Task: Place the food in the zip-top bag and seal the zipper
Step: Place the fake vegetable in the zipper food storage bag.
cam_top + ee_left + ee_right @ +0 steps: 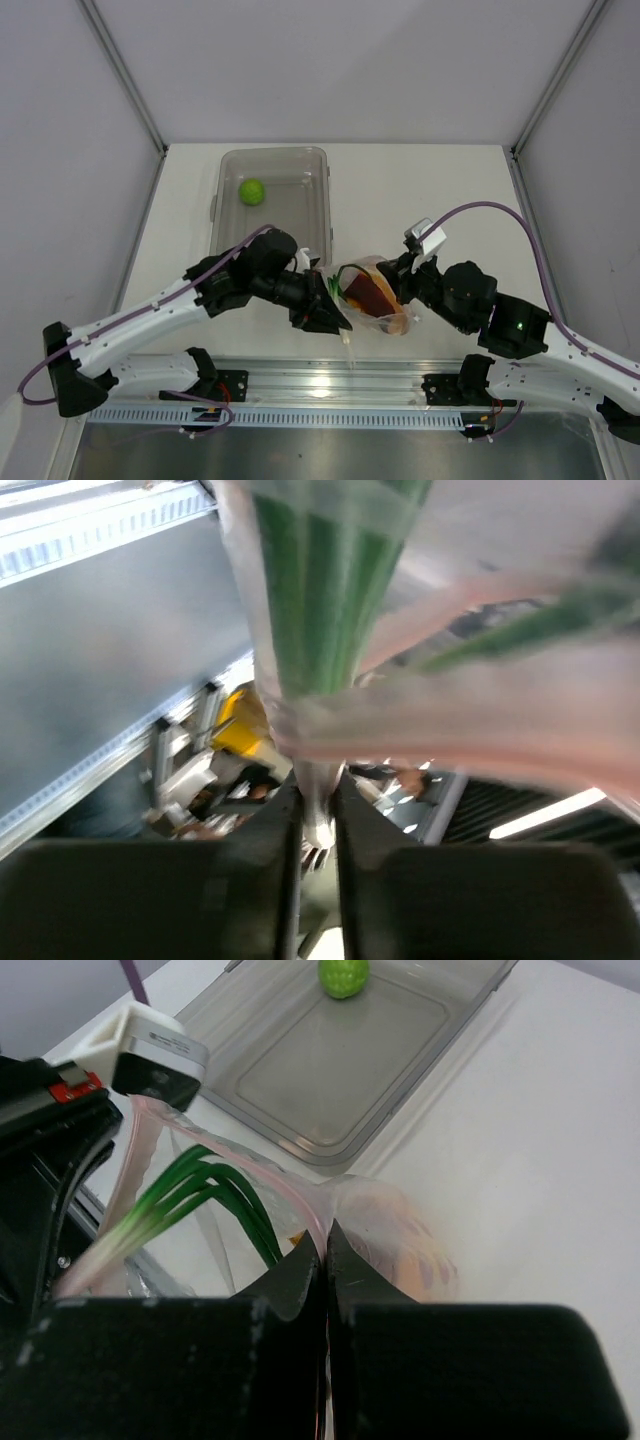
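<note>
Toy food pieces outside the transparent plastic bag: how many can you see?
1: a round green lime in the rigid clear rectangular bin at the far left. The crinkly transparent zip-top bag may hide others.

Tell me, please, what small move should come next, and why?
Probably push the green stalk in the left gripper further into the zip-top bag, as it still sticks out; the right gripper pinches the bag's mouth.

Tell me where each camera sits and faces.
Top external: above and behind the arms, looking down at both arms at the zip-top bag.
Left wrist: on the left arm, looking along the left gripper at the green stalk.
Right wrist: looks past the right gripper toward the bin.
Both wrist views share the stalk.
</note>
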`<state>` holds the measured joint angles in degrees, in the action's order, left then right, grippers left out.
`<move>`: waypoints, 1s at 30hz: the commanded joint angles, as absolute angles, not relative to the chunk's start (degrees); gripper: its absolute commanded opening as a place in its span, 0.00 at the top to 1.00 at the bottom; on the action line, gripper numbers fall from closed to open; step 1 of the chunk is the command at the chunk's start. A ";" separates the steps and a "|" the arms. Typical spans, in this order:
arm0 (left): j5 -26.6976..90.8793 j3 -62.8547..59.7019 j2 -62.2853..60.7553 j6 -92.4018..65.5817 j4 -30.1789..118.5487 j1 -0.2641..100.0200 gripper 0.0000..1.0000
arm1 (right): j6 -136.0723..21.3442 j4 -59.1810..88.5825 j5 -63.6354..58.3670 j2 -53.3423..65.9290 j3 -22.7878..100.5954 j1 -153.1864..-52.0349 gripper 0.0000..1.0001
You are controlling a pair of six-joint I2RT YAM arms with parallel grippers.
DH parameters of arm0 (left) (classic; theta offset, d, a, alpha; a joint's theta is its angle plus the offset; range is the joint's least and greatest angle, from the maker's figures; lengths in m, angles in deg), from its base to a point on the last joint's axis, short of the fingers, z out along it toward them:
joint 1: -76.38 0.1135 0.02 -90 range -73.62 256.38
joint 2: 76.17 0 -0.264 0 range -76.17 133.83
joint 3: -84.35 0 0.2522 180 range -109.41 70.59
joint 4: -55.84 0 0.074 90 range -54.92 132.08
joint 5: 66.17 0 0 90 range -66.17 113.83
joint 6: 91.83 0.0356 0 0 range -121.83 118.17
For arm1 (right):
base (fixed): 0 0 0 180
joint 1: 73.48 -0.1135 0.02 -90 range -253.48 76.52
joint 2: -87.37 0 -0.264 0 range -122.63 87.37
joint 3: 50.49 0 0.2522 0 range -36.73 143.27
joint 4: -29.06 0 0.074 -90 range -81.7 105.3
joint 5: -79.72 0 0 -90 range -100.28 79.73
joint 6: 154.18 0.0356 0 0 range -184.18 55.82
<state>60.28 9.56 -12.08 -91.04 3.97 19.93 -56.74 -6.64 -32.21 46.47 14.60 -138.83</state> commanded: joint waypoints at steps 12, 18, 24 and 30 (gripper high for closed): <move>46.95 14.52 -19.49 -110.55 25.12 21.80 0.14 | -54.07 -2.63 -30.32 47.74 15.56 -138.96 1.00; 49.67 10.57 -15.27 -104.42 25.05 21.80 0.12 | -53.28 -3.16 -31.54 47.56 15.92 -138.96 1.00; 42.47 3.71 -14.47 -82.99 13.89 20.92 0.20 | -51.79 -3.42 -32.16 49.23 16.88 -138.96 1.00; 36.56 1.07 -11.67 -61.71 8.94 18.72 0.24 | -49.77 -4.91 -33.73 49.41 18.90 -138.96 1.00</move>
<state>39.84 3.20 -13.78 -76.79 12.74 19.54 -51.73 -7.31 -31.86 48.61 15.23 -138.85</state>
